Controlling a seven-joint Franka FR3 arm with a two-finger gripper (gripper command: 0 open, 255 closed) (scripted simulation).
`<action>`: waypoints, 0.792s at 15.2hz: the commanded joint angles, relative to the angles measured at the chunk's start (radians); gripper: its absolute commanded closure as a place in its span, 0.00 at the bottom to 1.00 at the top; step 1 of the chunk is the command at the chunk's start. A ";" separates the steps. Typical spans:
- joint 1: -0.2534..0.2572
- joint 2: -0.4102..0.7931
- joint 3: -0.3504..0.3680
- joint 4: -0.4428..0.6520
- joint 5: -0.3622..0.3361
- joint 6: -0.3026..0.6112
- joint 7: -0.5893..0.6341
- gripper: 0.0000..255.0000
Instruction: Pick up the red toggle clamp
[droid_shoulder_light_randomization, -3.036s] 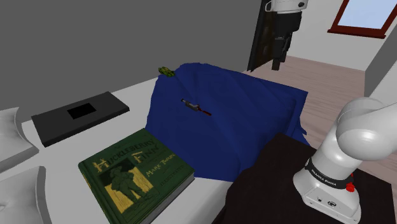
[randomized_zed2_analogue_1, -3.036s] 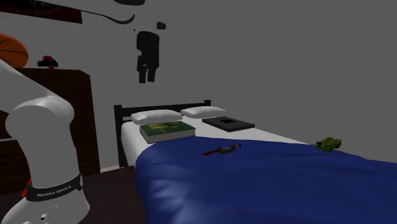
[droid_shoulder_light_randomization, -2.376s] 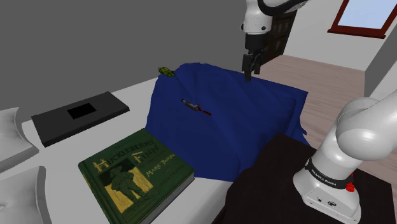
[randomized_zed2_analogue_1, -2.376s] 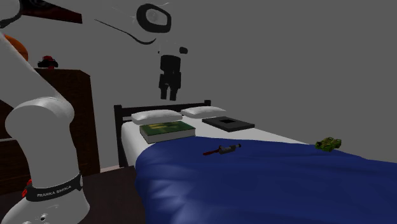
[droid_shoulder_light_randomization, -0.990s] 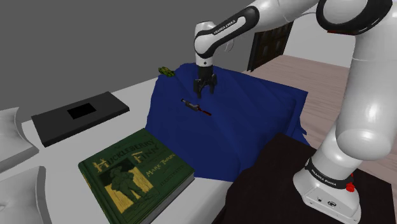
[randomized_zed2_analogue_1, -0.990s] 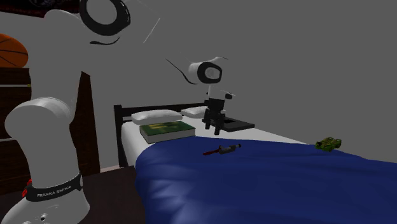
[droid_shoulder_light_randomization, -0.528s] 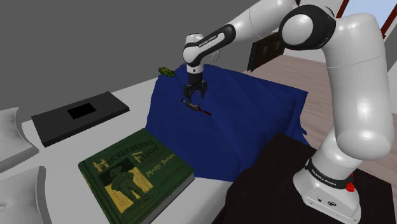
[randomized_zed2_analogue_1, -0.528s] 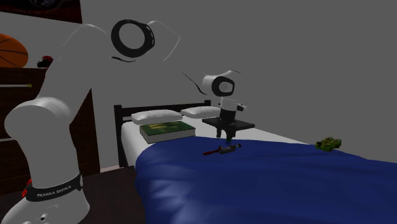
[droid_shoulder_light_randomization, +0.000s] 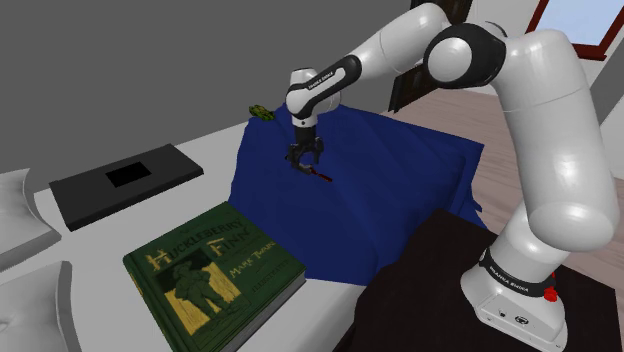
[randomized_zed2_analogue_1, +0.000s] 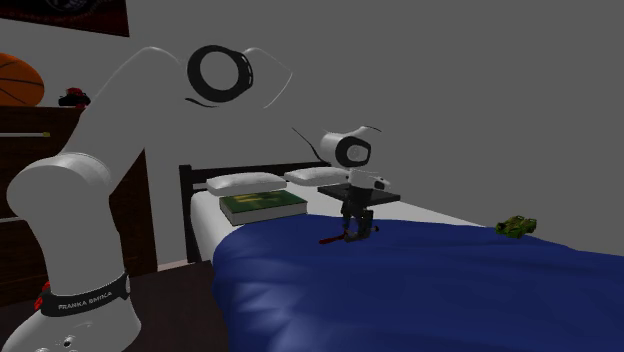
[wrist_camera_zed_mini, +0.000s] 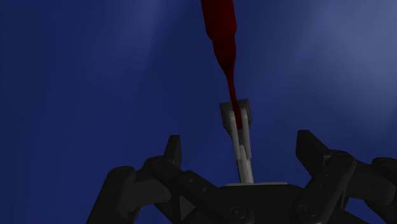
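Black claw (wrist_camera_zed_mini: 240, 141) apart, thin red-handled grey metal clamp (wrist_camera_zed_mini: 224, 44) lying in its gap; likely light, stiff; pinch grey middle

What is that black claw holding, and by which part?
Nothing yet. The gripper is open, its fingers either side of the clamp's grey metal end, not touching it; the clamp lies on the blue blanket.

Definitely a bedroom in somebody's house: bed (droid_shoulder_light_randomization: 205, 145) with a dark headboard (randomized_zed2_analogue_1: 260, 165) and two white pillows (randomized_zed2_analogue_1: 245, 183) well beyond the jaws of the gripper (randomized_zed2_analogue_1: 355, 237), blue blanket (randomized_zed2_analogue_1: 400, 290) right under them, dark wood dresser (randomized_zed2_analogue_1: 25, 120) with a basketball (randomized_zed2_analogue_1: 18, 78) on top, plank floor (droid_shoulder_light_randomization: 520, 115), and a window (droid_shoulder_light_randomization: 595, 18).
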 joint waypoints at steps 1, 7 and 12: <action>0.001 0.004 0.000 -0.003 0.000 0.009 0.000 0.00; 0.001 0.007 0.000 0.001 0.000 0.006 0.001 1.00; 0.001 -0.003 0.000 -0.002 0.000 -0.001 0.001 1.00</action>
